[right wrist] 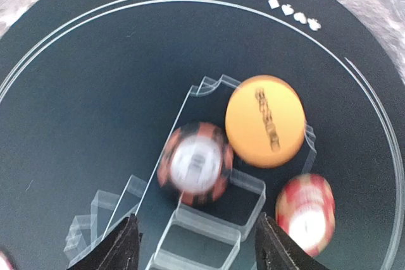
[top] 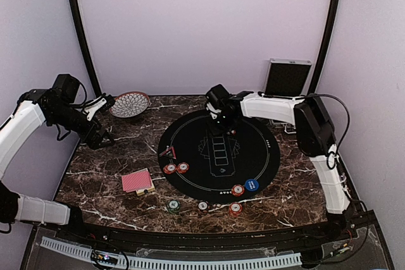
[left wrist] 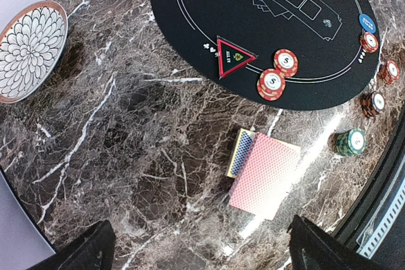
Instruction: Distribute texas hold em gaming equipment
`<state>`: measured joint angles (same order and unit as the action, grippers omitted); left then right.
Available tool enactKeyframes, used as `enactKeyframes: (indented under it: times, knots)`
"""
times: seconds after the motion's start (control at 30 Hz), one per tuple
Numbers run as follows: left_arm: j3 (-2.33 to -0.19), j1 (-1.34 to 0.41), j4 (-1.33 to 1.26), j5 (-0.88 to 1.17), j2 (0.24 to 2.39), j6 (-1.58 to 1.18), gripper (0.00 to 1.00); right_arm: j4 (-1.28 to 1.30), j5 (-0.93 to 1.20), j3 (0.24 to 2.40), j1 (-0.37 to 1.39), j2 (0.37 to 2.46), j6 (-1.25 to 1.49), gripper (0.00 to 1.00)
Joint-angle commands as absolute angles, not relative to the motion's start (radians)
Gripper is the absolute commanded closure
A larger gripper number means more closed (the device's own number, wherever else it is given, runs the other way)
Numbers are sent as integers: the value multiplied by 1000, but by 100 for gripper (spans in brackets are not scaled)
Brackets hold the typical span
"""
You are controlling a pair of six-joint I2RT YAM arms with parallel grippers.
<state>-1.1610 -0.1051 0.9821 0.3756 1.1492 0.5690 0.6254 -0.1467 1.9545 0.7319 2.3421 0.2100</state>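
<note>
- Right pincer (right wrist: 196, 232), released, hangs over a red-and-black chip (right wrist: 195, 164), an orange round disc (right wrist: 265, 121) and a red-and-white chip (right wrist: 305, 212) on the far side of the black felt mat (right wrist: 95, 61).
- Left pincer (left wrist: 201, 248) gapes empty.
- Likely step: stocking the far seat; next, lift clear.

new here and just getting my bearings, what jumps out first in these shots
The round black mat fills the middle of the marble table. The right tool hangs open over its far side, above an orange chip, a dark chip and a red chip. Left of the mat lies a red deck, and a bowl sits at the far left corner.
</note>
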Motion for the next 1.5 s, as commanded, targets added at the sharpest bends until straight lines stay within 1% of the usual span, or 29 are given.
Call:
enactKeyframes:
  times: [0.0, 0.13, 0.33, 0.5, 0.73, 0.87, 1.0, 1.2, 1.47]
  knots:
    - [-1169, -107, 1000, 378, 1122, 567, 1, 567, -182, 1778, 844, 2095, 193, 34]
    - [-1164, -107, 1001, 378, 1118, 572, 1, 550, -199, 1577, 969, 1944, 198, 22]
    - [-1167, -108, 1004, 386, 1118, 572, 1, 548, -127, 1354, 1146, 1787, 249, 18]
    - [-1164, -108, 1004, 388, 1116, 571, 1, 561, -55, 1270, 1233, 1758, 273, 15]
    - [-1168, -107, 1009, 388, 1114, 571, 1, 543, 21, 1224, 1288, 1776, 259, 13]
    - [-1174, -107, 1011, 390, 1117, 568, 1, 533, 32, 1235, 1299, 1807, 240, 13]
    - [-1179, -107, 1018, 388, 1114, 569, 1, 533, 23, 1256, 1299, 1839, 221, 16]
    - [-1178, -108, 1022, 384, 1108, 571, 1, 543, 9, 1288, 1299, 1884, 204, 23]
    - [-1178, -107, 1019, 383, 1111, 572, 1, 540, 9, 1290, 1299, 1885, 201, 32]
